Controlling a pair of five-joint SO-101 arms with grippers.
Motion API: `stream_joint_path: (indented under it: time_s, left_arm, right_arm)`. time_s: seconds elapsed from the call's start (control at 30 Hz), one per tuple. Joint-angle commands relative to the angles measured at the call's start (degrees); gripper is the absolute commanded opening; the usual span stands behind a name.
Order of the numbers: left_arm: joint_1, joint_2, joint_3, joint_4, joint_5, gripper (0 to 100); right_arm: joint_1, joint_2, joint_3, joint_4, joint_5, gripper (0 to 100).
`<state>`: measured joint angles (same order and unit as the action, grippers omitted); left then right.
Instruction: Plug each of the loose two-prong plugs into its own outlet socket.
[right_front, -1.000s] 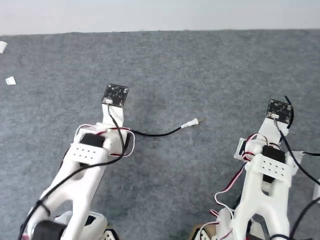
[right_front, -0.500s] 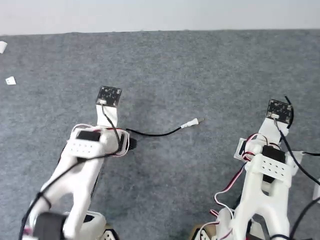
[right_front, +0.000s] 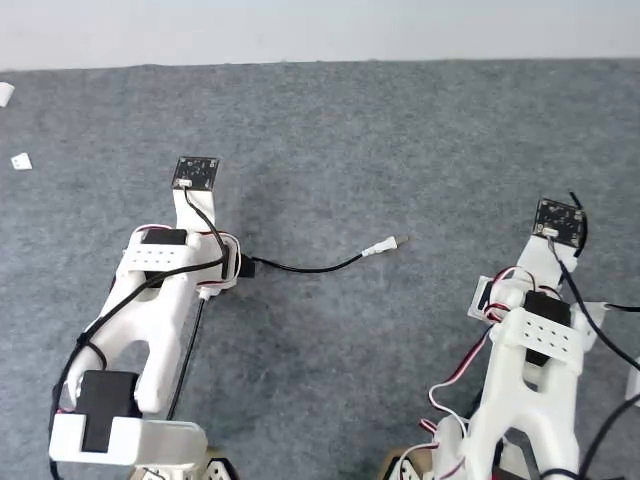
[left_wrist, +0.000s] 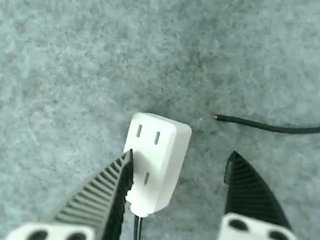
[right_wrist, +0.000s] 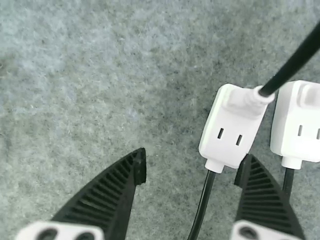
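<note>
L claw (left_wrist: 180, 187) is hanging wide open over the grey mat (left_wrist: 75, 60) & isn't holding anything. A white socket block (left_wrist: 159, 157) w/ little slots is lying flat btwn its two black tips. One finger (left_wrist: 112, 192) is sitting right at the block's edge; can't tell if it's touching. A thin black wire (left_wrist: 265, 126) is lying just beside the block.

R claw (right_wrist: 192, 187) is gaping wide too & isn't holding anything. A second socket block (right_wrist: 227, 135) is lying near one of its fingers (right_wrist: 262, 197). A white plug (right_wrist: 245, 100) on a dark lead (right_wrist: 295, 55) is sitting on that block's far end. Another white block (right_wrist: 300, 125) is lying just beside it.

From up high, the loose plug (right_front: 381, 247) is lying on the mat btwn the two arms, well apart from both. Its black cord (right_front: 310, 268) is running over to the L arm (right_front: 160, 290).
</note>
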<state>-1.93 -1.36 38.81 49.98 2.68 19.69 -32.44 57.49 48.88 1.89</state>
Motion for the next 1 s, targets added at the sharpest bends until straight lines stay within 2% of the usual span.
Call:
stream_joint_path:
  time_s: [0.0, 0.23, 0.33, 0.67, 0.8, 0.97]
  left_arm:
    - [-0.2, -0.3, -2.4, 0.4, -0.1, 28]
    - [-0.1, -0.8, -2.8, 0.4, -0.2, 28]
    - [-0.1, -1.3, -2.7, 0.5, -3.1, 28]
    - [-0.1, -17.2, 6.1, 0.0, -4.1, 28]
    - [-0.1, -14.1, 5.2, -0.2, -4.3, 28]
    - [-1.8, -2.6, -2.2, 0.0, -4.0, 28]
  right_arm:
    - [-0.5, -1.8, -0.4, -0.8, 0.6, 28.4]
    - [-0.5, -1.8, -0.4, -0.8, 0.6, 28.4]
    - [-0.5, -1.8, -0.4, -0.8, 0.6, 28.4]
    - [-0.5, -1.8, -0.4, -0.8, 0.6, 28.4]
    - [-0.5, -1.8, -0.4, -0.8, 0.6, 28.4]
    - [-0.5, -1.8, -0.4, -0.8, 0.6, 28.4]
